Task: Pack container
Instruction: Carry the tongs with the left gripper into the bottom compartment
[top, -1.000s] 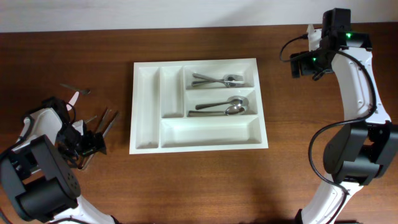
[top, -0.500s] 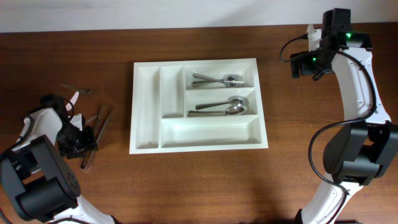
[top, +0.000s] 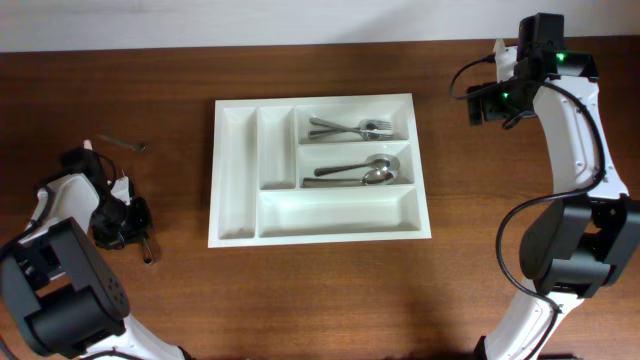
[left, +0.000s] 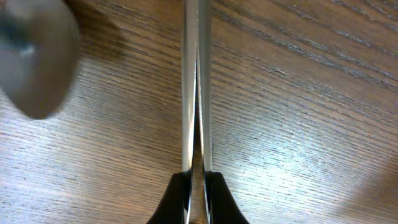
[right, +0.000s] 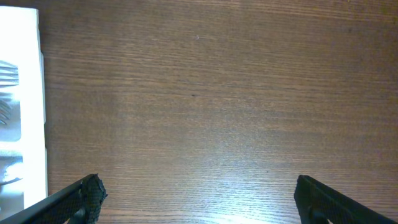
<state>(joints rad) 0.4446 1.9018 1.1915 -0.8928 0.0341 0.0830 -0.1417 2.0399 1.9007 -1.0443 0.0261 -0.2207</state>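
Far left of the bench: left claw is closed tight, black fingertips pinching two thin metal cutlery pieces that run side by side, edge-on, straight up the left wrist view. Cannot tell if they rest on the wood or hang just above it. In the overhead view one end pokes out past the claw toward the front edge. There is a grey blur at the top left of the wrist view, but what it is cannot be made out.

A small loose utensil lies on the bench behind the left arm, well apart from it.

The white container sits flat in the middle of the bench, with its narrow upright compartments on its left side and the long ones to the right. Forks are in the top long compartment, spoons in the middle one.

Far right, at the back corner: right claw is spread wide, with a finger at each bottom corner of its wrist view, holding nothing, over bare wood. The container's right rim and fork tines show at the left edge of that view, well apart from the fingers
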